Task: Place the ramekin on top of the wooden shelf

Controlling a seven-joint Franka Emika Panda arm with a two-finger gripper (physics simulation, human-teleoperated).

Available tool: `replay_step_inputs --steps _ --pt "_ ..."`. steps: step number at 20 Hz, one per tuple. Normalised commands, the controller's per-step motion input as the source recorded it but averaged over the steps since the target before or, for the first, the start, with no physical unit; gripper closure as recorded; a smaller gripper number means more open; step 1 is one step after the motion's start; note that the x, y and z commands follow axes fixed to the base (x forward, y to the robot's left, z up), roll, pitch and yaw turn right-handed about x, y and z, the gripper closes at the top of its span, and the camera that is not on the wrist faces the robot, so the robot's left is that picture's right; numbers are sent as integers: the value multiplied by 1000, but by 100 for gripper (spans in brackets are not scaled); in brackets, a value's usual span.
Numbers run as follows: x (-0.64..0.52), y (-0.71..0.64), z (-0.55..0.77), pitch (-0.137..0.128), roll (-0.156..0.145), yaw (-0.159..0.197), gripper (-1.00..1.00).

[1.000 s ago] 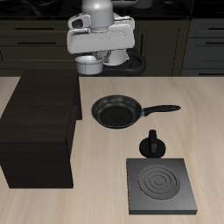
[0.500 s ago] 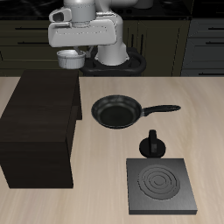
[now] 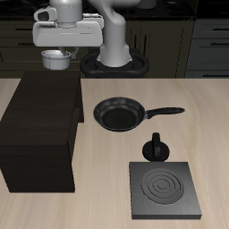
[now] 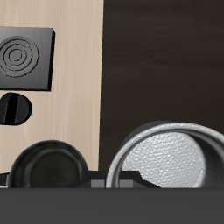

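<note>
Exterior view: the ramekin (image 3: 55, 59) is held up in the gripper (image 3: 55, 57), fingers closed on it, above the back end of the wooden shelf (image 3: 40, 130); further along, the frying pan (image 3: 119, 114) is seen on the table (image 3: 206, 116), and the stove plate (image 3: 163, 190) nearer the front edge, a small black knob (image 3: 156, 147) between them
</note>
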Motion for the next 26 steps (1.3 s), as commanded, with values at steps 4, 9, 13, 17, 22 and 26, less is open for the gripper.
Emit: replay_step_inputs --steps 4,9,13,17,22,26 --pt "5 -301 -57 3 -20 -10 100" --pt "40 -288 -134 21 -26 -10 100" --pt "84 33 -191 11 -5 -49 100" --pt "89 199 -312 23 26 11 100" --pt "40 140 -205 14 12 -8 100" --pt "80 20 -241 22 -38 4 100"
